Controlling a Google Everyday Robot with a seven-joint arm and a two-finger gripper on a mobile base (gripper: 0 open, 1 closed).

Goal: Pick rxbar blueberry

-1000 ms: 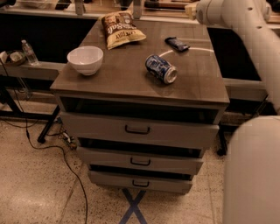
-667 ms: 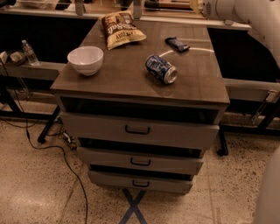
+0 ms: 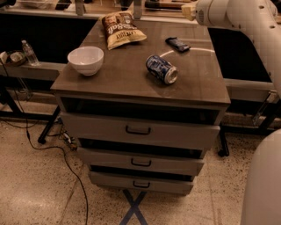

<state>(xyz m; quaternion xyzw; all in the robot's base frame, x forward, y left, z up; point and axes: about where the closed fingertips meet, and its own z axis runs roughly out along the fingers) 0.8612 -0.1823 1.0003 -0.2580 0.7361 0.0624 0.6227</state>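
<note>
The rxbar blueberry (image 3: 178, 44), a small flat dark blue bar, lies on the far right part of the cabinet top (image 3: 131, 81). A blue-and-white can (image 3: 161, 69) lies on its side in front of it. My white arm (image 3: 232, 15) reaches in from the right along the far edge. My gripper (image 3: 175, 6) is at the top edge of the view, beyond and above the bar, partly cut off. It is apart from the bar.
A brown-and-cream chip bag (image 3: 122, 29) lies at the far middle and a white bowl (image 3: 86, 59) at the left. The cabinet has three drawers (image 3: 138, 130) slightly pulled out. A cable (image 3: 66, 162) trails on the floor at left. My upper arm shows at lower right.
My arm's wrist has shifted a little along the far edge of the cabinet. The bar, can, bag and bowl have not moved.
</note>
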